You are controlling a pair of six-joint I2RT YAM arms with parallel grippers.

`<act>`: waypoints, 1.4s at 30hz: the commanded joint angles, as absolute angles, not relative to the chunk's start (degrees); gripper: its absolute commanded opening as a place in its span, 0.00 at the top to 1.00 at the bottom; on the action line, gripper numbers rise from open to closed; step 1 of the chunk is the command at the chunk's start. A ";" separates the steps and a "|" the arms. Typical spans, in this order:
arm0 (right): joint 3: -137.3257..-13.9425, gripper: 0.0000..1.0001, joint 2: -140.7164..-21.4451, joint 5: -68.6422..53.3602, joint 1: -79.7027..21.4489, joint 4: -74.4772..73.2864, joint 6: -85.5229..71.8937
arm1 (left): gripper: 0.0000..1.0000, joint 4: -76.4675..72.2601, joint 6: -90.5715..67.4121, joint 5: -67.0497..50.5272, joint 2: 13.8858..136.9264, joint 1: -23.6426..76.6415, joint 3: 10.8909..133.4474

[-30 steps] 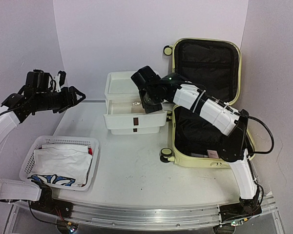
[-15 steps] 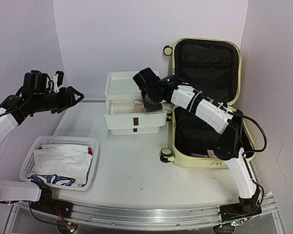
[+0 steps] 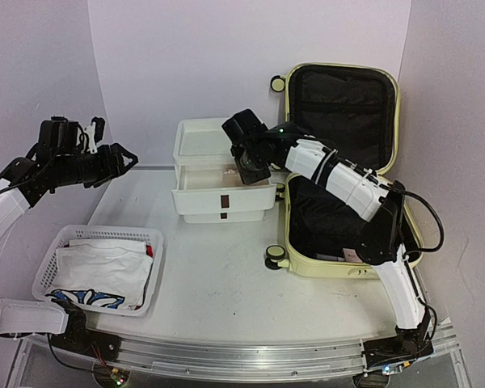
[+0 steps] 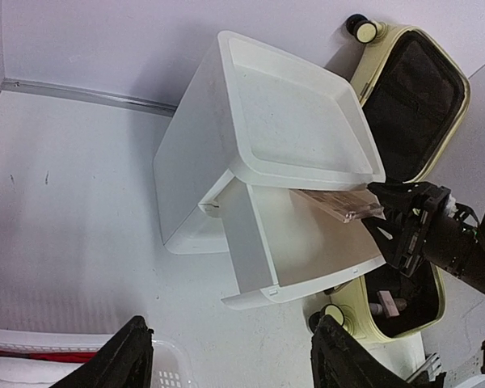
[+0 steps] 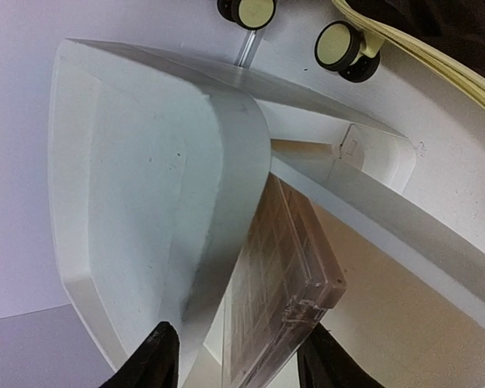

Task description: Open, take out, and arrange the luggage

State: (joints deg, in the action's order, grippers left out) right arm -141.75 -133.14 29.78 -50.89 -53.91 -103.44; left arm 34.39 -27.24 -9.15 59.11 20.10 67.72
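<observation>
Your luggage (image 3: 339, 162) lies open at the back right of the white table (image 3: 218, 283), and your right jaws are at the drawer box beside it.

The table is smooth and white, with a metal rail along its near edge, and plain pale lilac walls close it in at the back and on both sides. The luggage base lies flat, with its black-lined lid standing against the back wall. Just to its left is the white drawer box (image 3: 218, 174), whose drawer is pulled out. Your right arm (image 3: 347, 182) reaches over it. Its jaws are parted on either side of a clear flat case (image 5: 283, 275) that leans in the drawer, and they do not clamp it. Your left jaws hang wide and empty above the table's left side. A white basket (image 3: 97, 267) of folded cloth sits near the front left.
</observation>
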 commanded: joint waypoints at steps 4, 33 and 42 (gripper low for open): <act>-138.04 0.48 -124.65 27.21 -51.53 -53.08 -97.31 | 0.32 32.08 -26.70 -8.00 59.12 20.21 68.93; -76.64 0.02 -84.15 -10.20 -23.41 -57.08 -14.04 | 0.17 23.09 -22.27 -1.62 66.69 19.78 64.35; -72.05 0.02 -95.40 -34.76 -15.51 -58.70 -14.95 | 0.17 37.03 -32.51 -4.87 76.18 19.25 75.47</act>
State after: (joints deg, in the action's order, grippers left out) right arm -72.75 -93.80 -21.15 -15.86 -57.60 -16.01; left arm 31.20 -27.75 -4.32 75.96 19.64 68.58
